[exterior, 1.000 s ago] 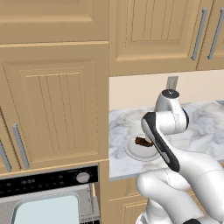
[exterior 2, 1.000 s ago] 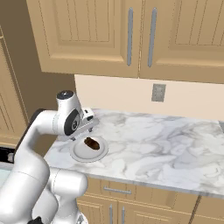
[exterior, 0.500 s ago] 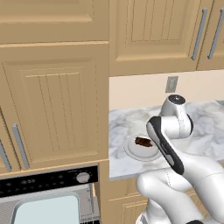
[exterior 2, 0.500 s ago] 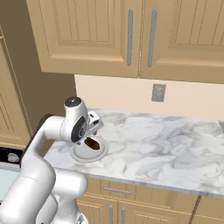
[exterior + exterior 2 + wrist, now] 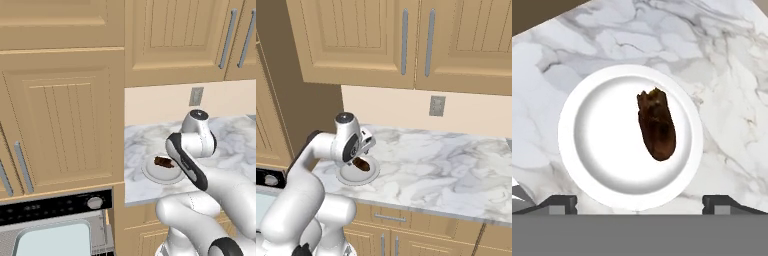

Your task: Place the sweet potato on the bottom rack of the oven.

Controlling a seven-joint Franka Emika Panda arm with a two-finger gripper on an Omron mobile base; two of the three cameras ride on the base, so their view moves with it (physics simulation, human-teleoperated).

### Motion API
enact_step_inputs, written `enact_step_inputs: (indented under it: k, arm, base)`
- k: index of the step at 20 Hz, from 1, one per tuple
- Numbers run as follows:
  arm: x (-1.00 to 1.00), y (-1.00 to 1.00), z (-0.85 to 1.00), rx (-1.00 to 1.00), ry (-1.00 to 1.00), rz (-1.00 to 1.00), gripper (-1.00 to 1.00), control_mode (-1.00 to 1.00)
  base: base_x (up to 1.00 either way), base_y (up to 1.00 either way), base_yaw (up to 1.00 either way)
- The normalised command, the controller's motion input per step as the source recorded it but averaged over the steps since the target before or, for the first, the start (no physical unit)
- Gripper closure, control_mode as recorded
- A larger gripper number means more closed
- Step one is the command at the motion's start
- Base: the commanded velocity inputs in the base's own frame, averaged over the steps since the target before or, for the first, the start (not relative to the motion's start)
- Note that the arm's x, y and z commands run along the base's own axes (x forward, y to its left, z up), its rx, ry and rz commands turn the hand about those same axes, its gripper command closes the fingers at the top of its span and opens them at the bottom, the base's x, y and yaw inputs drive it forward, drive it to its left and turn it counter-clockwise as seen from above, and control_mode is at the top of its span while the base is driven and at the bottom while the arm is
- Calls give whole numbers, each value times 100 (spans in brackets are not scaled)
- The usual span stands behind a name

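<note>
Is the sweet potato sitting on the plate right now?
Yes, the sweet potato lies on the white plate, right of its middle in the hand view, with nothing gripping it.

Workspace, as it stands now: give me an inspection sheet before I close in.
Surface: marble counter, bare apart from the plate.
Job's things: sweet potato lies on the plate, right of its centre in the hand view; oven sits lower left, its door's state unclear.
Clutter: nothing seen.
Gripper: gripper open, above the plate, holding nothing.
Cables: nothing seen.
Surroundings: wooden cabinets, wall outlet.
</note>
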Motion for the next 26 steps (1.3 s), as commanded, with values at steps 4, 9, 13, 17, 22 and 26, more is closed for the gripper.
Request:
enact_step_inputs:
  k: [4, 9, 13, 17, 22, 26]
  arm:
    - [24, -5, -25, 0, 0, 1, -100, -100]
    - [21, 0, -21, 0, 4, 3, -100, -100]
    - [24, 0, -28, 0, 3, 0, -100, -100]
    - [25, -1, -30, 0, 4, 0, -100, -100]
    - [30, -5, -27, 0, 3, 0, -100, -100]
    - [32, 0, -32, 0, 6, 0, -100, -100]
  base:
    - [0, 0, 0]
    - [0, 0, 0]
    - [0, 0, 0]
    - [0, 0, 0]
    - [0, 0, 0]
    - [0, 0, 0]
